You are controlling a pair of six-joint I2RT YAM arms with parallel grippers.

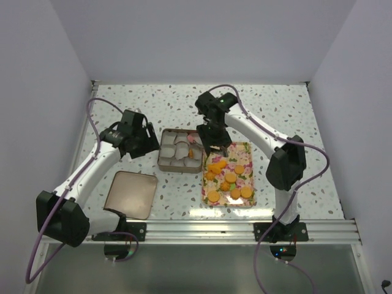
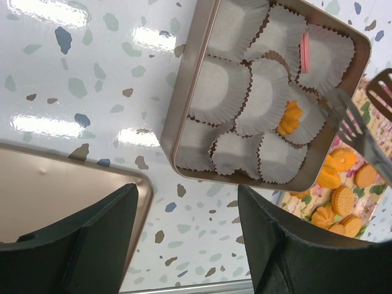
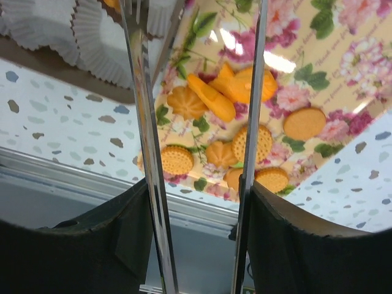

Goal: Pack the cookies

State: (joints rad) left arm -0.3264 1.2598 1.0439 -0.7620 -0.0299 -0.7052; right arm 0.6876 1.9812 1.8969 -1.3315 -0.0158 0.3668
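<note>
Right hand point(image 3: 199, 190): pinching tongs point(image 3: 142, 116), blades spread; cookies point(image 3: 211, 98) straight ahead between them. Left hand point(image 2: 187, 199): spread, farther.

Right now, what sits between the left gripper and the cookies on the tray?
The tin of paper cups separates left gripper from cookies, in the top view.

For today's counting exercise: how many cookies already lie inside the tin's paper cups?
2. An orange cookie sits in a paper cup on the tin's side nearest the tray; a pink cookie stands on edge in a corner cup. Cup walls may hide more.
</note>
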